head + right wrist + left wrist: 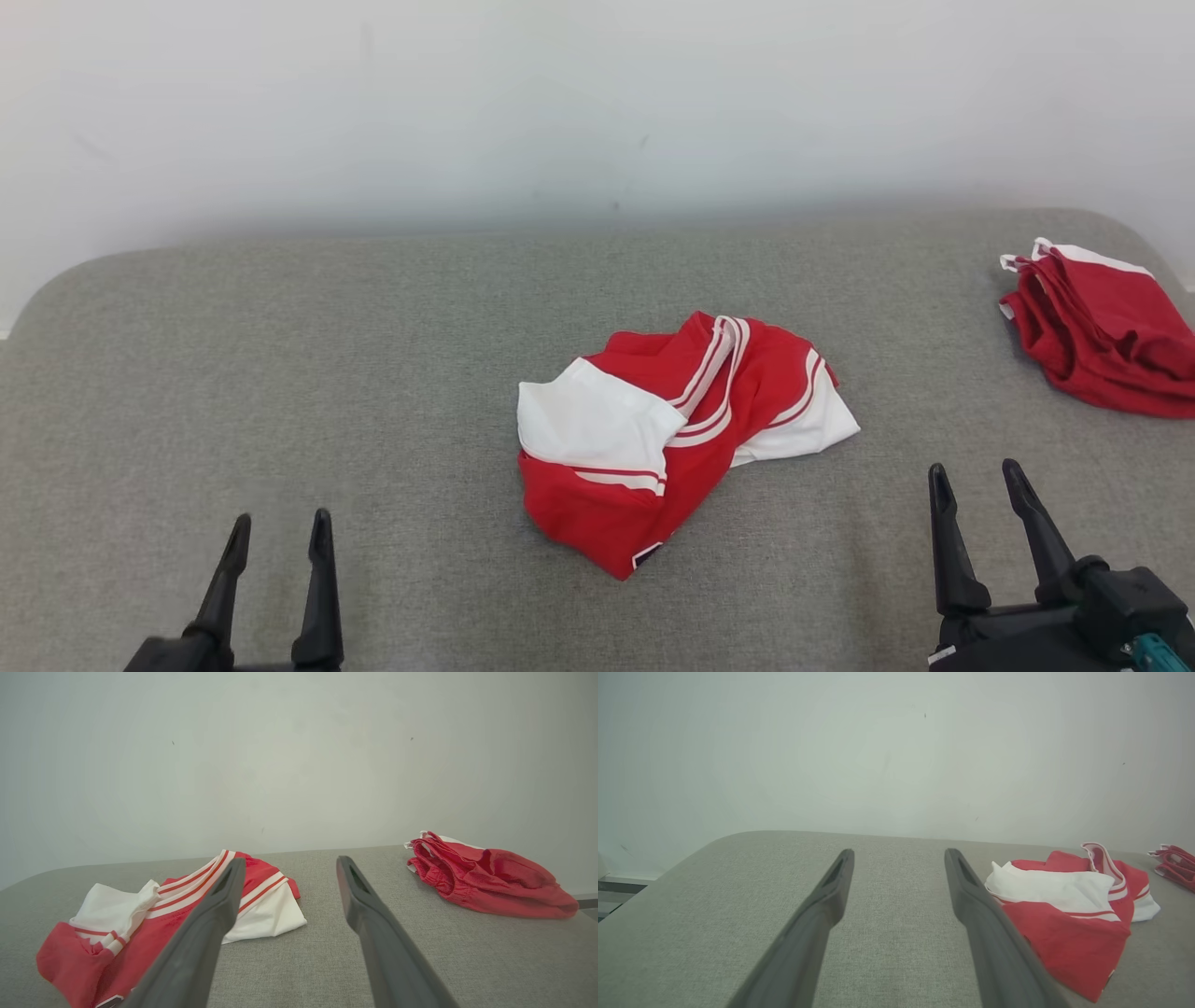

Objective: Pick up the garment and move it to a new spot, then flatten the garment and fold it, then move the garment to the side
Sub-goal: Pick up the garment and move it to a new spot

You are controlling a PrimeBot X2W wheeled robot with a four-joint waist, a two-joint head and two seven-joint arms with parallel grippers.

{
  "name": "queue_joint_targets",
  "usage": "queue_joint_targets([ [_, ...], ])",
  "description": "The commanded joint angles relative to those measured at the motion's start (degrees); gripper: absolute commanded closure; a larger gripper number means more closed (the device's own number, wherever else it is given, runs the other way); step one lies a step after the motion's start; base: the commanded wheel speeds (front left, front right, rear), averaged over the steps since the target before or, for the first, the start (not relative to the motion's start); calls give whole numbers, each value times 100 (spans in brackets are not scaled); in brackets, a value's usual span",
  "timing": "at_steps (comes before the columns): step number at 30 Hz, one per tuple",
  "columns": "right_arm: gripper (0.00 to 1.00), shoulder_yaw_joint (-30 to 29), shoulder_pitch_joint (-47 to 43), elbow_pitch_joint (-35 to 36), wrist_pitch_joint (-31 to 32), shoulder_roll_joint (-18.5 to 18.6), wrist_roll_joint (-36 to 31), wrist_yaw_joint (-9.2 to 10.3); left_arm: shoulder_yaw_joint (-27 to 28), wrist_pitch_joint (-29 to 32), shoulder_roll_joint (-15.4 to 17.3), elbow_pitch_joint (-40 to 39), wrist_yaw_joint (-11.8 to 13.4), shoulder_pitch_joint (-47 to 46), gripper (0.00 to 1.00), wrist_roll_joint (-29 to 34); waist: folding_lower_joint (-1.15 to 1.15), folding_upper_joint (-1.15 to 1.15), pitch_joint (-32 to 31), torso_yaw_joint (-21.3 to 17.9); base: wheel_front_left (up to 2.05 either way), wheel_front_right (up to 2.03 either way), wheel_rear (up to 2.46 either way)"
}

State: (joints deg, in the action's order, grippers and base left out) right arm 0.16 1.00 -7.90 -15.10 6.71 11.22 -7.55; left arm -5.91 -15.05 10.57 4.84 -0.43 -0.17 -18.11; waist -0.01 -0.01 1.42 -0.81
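Crumpled red-and-white garment [672, 439], bunched on the grey desk [280, 373]. The left hand [282, 516] sits nearer the robot than the garment and to its left, the right hand [975, 467] nearer and to its right. Both have fingers spread and hold nothing. A second red garment [1102, 345] lies well to the garment's right. Risks: a pinch on the heap probably catches several layers, so the cloth lifts as a lump, and a one-sided pull may twist it further.

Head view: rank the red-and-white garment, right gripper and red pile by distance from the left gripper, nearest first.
From the left gripper:
1. red-and-white garment, centre, crumpled.
2. right gripper, lower right.
3. red pile, far right edge.
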Motion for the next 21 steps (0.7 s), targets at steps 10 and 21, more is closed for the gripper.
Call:
queue_joint_targets([
  [10,0,-62,-346,-64,-6,8,114,14,364,-17,-330,-62,-410,570,0,297,1,1,-76,168,0,0,0],
  [21,0,-16,-388,-111,-6,-17,138,14,594,-17,-562,80,-602,594,0,524,1,1,-91,140,0,0,0],
])
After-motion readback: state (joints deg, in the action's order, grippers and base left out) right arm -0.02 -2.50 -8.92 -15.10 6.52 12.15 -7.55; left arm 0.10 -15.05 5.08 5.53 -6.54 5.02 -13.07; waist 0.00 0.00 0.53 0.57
